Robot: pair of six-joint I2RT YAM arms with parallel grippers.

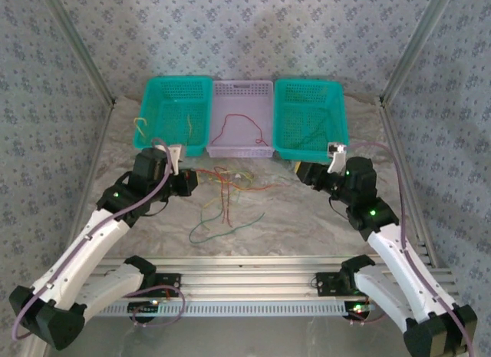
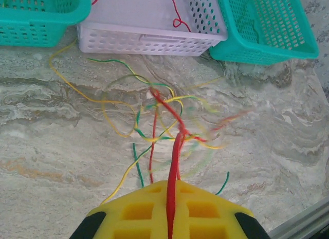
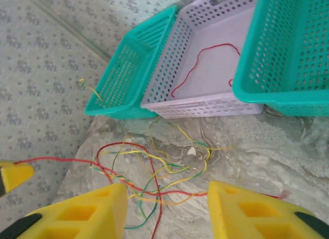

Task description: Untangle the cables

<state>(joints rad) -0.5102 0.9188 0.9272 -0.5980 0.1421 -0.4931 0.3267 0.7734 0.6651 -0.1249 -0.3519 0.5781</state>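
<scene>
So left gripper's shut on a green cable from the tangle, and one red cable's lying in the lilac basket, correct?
Not green: the left gripper is shut on a red cable, as the left wrist view shows. The rest holds: a loose red cable lies in the lilac basket.

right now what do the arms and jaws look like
The left arm and right arm are both built from white shell links with black joint housings, each carrying small green lights. A thick mauve cable runs along each arm. The jaws are bright yellow blocks moulded with square pockets, with black trim at their outer corners.
</scene>
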